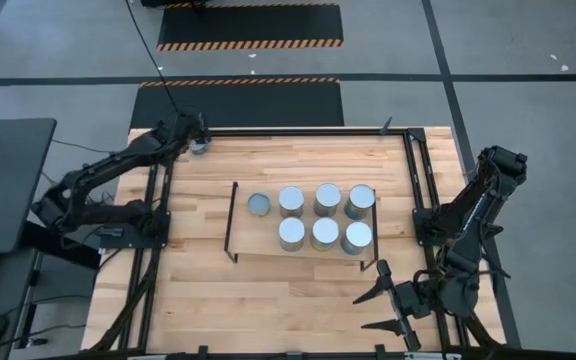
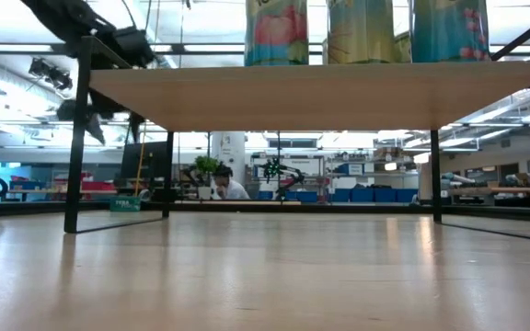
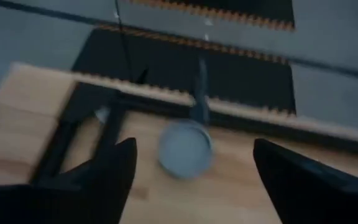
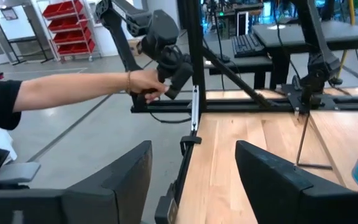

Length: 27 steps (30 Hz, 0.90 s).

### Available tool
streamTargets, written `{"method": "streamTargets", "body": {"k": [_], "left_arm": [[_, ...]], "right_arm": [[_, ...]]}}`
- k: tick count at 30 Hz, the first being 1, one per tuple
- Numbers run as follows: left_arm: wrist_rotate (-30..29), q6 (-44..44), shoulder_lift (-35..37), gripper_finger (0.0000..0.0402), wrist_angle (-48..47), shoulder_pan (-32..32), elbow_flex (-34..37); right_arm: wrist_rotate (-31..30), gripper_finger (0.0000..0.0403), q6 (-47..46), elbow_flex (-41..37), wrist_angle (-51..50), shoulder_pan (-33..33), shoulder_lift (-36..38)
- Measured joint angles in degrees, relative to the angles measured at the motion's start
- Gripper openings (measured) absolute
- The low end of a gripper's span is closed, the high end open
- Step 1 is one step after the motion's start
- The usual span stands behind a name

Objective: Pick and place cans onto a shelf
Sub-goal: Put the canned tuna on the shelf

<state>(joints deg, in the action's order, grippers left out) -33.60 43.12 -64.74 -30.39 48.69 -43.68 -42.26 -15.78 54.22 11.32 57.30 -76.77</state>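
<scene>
At the far left corner of the table [image 1: 208, 300], the left end effector [image 1: 196, 135] hung over a lone can [image 1: 200, 146] that stood on the wood just inside the black rail. In the left wrist view its fingers [image 3: 114, 165] were spread wide on either side of that can [image 3: 186, 149], gripping nothing. The can sat close to the rail and table edge, so a descent slightly off centre risked one finger striking the rail, or nudging the can over rather than straddling it.

Further right stood the shelf [image 1: 268, 245], its light board carrying seven cans: a single one [image 1: 258, 204] near its left end, apart from the others, and a block of six [image 1: 324, 216] in two rows toward the right end. The open space lay around the single can; a placement brought in too low or too near could knock it, and a can set near the board's edge might topple off.

At the near right of the table, the right end effector [image 1: 396, 307] waited clear of the shelf, fingers [image 4: 123, 180] apart and empty. In the right wrist view a person's hand [image 4: 145, 82] gripped equipment beyond the table edge.
</scene>
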Motion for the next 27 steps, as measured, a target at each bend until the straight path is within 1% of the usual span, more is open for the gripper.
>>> {"method": "streamTargets", "body": {"k": [3, 7, 10, 13, 16, 17, 20, 24, 27], "left_arm": [[0.8, 3.5, -1.6, 0.0346, -1.2, -0.1, 0.3], [0.2, 13.1, -5.9, 0.0351, -0.4, 0.0, 2.7], [1.1, 17.6, -9.4, 0.0352, 5.3, 0.0, 5.9], [1.6, 18.2, -13.1, 0.0352, 11.4, 0.0, 9.1], [-1.2, 17.9, -15.9, 0.0352, 15.1, 0.0, 9.4], [-2.3, 17.0, -16.7, 0.0352, 15.6, 0.0, 9.5], [-3.2, 13.5, -18.8, 0.0352, 21.3, 0.0, 9.5], [-5.6, 13.5, -20.4, 0.0352, 22.7, -0.4, 8.2], [-6.1, 12.1, -21.3, 0.0352, 22.9, -0.1, 6.5]], "right_arm": [[0.0, 0.0253, -1.0, 0.0, -0.6, 0.0, 0.0], [0.3, 0.0266, -2.4, 0.0, -1.5, 0.0, 0.0], [0.7, 0.0270, -2.5, 0.0, -1.6, 0.2, 0.0], [1.4, 0.0270, -2.7, 0.0, -1.6, 0.5, 0.0], [1.4, 0.0269, -2.7, 0.0, -1.6, 0.5, 0.0], [1.4, 0.0269, -2.7, 0.0, -1.6, 0.5, 0.0], [1.4, 0.0269, -3.1, 0.0, -2.2, 0.5, 0.0], [1.4, 0.0268, -2.2, 0.0, -2.1, 0.2, 0.0], [1.4, 0.0268, -2.2, 0.0, -2.1, -0.2, 0.0]]}}
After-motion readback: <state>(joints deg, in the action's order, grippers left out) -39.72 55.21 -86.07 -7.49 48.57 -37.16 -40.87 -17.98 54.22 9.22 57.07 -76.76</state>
